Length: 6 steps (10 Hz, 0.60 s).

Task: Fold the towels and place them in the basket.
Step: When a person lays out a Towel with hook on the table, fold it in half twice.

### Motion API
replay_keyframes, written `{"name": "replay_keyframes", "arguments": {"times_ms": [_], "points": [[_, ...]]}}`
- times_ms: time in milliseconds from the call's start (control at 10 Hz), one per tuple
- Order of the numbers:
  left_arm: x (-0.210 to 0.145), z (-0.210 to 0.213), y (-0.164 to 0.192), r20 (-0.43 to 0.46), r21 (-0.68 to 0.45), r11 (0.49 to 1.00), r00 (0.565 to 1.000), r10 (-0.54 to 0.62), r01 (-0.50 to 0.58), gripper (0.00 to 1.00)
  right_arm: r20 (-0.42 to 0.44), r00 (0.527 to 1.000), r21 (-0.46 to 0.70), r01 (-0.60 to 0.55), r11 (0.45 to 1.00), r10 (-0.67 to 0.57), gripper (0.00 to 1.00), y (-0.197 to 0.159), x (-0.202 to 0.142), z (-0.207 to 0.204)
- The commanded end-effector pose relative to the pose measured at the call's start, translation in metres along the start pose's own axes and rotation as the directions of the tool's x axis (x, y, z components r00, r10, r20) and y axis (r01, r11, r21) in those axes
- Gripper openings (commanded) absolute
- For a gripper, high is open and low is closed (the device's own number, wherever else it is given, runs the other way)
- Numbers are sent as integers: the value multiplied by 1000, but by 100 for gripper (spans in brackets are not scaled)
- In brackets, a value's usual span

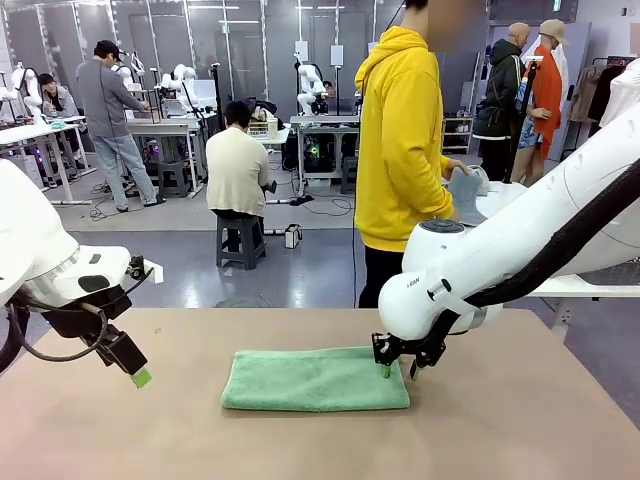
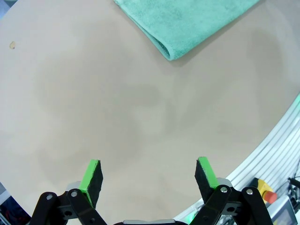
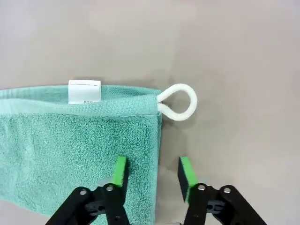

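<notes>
The right gripper [image 3: 153, 161] stood down at the table [image 1: 500, 430] with its jaws part-way apart, a moderate gap between the 2 green pads [image 3: 121, 169]. 1 pad was over the mint green towel [image 3: 70, 140] and the other over bare table just beyond the towel's short edge, so that edge lay between them. Neither pad was seen to pinch the cloth. In the front view this gripper [image 1: 400, 372] met the towel [image 1: 315, 380] at its right-hand end. 1 white label [image 3: 84, 91] sat on the hem, and 1 white loop [image 3: 180, 102] stuck out from the corner onto the table, just beyond the pads. The left gripper [image 2: 150, 164] had its jaws spread wide, held nothing, and hung above bare table, well apart from the towel's folded corner [image 2: 187, 21]. Count on this table: 1 green towel, flat and folded double, near the middle. 1 pale grey-blue cloth [image 1: 465, 192] was at the hands of a person in a yellow hooded top at another table behind this one.
</notes>
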<state>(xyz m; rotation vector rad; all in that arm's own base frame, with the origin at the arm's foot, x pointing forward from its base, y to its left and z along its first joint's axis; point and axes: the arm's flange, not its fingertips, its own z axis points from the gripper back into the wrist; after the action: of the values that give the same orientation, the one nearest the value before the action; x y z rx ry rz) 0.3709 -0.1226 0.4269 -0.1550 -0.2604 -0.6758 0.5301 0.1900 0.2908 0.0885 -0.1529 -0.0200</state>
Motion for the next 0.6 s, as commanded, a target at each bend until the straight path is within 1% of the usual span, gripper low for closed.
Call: {"name": "replay_keyframes", "arguments": {"times_ms": [0,300,500], "points": [[0,-2,0,-5,9,1000,1000,2,-2,100,27,998,-8,49,999,-49,0,8,-1,-5],[0,-2,0,-5,9,1000,1000,2,-2,100,3,998,2,58,998,-58,0,8,2,-8],[0,-2,0,-5,9,1000,1000,2,-2,100,6,998,5,66,998,-66,0,4,3,-5]]}}
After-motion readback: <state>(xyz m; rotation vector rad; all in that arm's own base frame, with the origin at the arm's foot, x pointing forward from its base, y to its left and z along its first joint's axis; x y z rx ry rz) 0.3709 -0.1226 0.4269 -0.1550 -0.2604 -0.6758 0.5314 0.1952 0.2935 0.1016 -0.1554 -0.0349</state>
